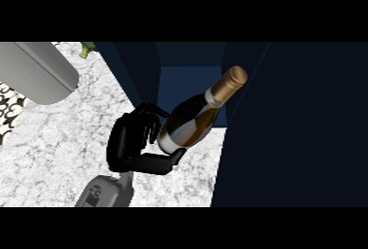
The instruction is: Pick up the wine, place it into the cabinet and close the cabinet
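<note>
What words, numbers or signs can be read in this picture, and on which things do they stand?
No text can be read here.
The bottle in the left hand has a pale label band, but no letters show on it.
The grey forearm bears small dark marks, too blurred to read.

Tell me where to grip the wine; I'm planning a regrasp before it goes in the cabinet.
Grip the wine by its wide lower body, from the view's left, as the left hand does, curled round it. That is its broadest straight part; the slim neck tilts toward the cabinet, whose dark panel blocks the right side.
</note>
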`<act>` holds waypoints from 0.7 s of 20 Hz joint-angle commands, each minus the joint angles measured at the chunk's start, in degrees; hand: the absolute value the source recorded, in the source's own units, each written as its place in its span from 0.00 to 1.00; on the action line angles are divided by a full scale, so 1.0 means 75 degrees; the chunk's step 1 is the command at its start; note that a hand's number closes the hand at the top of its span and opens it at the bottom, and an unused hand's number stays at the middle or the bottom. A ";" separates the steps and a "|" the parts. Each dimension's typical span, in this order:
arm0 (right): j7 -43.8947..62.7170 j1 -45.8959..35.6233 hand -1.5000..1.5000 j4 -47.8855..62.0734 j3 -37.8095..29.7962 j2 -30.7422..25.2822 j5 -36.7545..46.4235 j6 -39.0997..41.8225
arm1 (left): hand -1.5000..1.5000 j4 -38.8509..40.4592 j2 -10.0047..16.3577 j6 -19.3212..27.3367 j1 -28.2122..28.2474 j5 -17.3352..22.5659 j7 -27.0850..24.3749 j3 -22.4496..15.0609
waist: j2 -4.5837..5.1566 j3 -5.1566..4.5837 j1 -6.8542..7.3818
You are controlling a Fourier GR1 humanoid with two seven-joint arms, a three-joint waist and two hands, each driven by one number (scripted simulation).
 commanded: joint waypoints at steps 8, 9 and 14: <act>0.0667 0.0037 0.00 -0.0711 0.0054 0.0065 -0.0394 -0.0192 | 1.00 -0.0093 -0.0009 0.1802 -0.2395 0.0066 0.2298 0.0034 | 0.0038 -0.0007 -0.0072; -0.0034 0.0913 0.00 -0.0843 0.0089 0.0251 -0.0500 0.0142 | 1.00 -0.0107 -0.0009 0.2551 -0.2570 0.0053 0.2426 -0.0419 | 0.0048 0.0001 -0.0092; 0.0280 0.0369 0.00 -0.0867 0.0134 0.0178 -0.0372 -0.0010 | 1.00 0.1311 -0.0009 0.2289 -0.3550 0.0364 0.1903 0.0204 | 0.0060 -0.0007 -0.0136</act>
